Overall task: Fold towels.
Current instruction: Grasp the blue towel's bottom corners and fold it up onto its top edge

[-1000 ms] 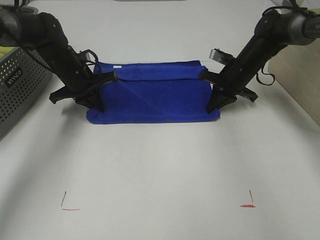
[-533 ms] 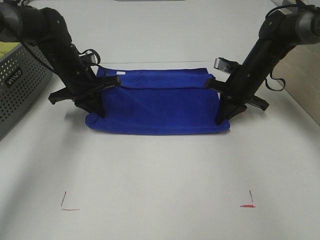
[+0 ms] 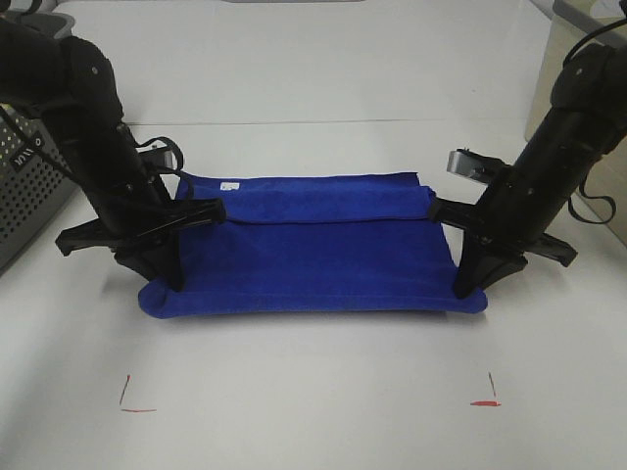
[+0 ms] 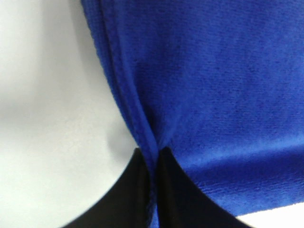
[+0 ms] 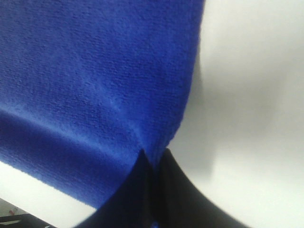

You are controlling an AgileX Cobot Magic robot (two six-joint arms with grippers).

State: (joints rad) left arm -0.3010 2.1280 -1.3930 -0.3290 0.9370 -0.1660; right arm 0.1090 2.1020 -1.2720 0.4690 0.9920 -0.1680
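Towel (image 3: 313,250), deep blue and partly folded over, lies stretched across the middle of the white table (image 3: 313,421), its long side running from 9 to 3 o'clock. The left gripper (image 3: 214,210) has its jaws closed on the 9 o'clock end, and the right gripper (image 3: 438,207) pinches the 3 o'clock end likewise.

White table (image 3: 313,431), grey perforated basket (image 3: 27,192) at left edge; red corner marks (image 3: 137,409)
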